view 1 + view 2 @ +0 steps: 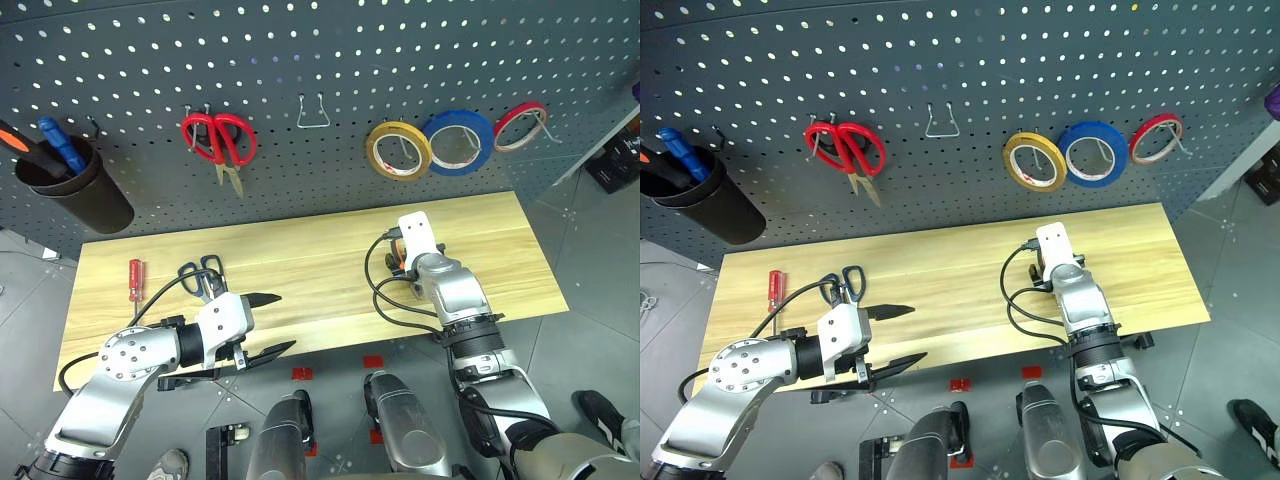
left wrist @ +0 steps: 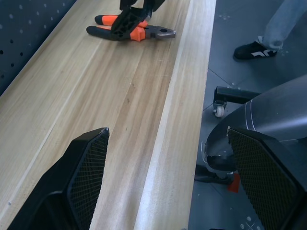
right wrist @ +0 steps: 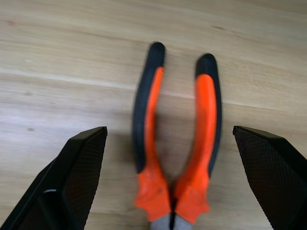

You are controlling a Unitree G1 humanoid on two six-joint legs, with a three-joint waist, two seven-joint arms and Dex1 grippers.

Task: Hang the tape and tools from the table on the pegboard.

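Orange-handled pliers (image 3: 178, 143) between wide-open right tool (image 3: 175, 182) fingers, angled down.

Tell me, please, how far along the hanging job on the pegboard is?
Done: the tape hangs on the pegboard. In hand: the open right tool straddles the pliers on the table, not gripping. Left: pliers, red screwdriver, blue scissors.

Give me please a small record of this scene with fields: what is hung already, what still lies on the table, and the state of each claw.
hung on pegboard: amber tape
on table: red screwdriver, blue scissors, pliers
left claw: open, holds nothing, at the table's front edge
right claw: open, fingers on each side of the pliers, not gripping
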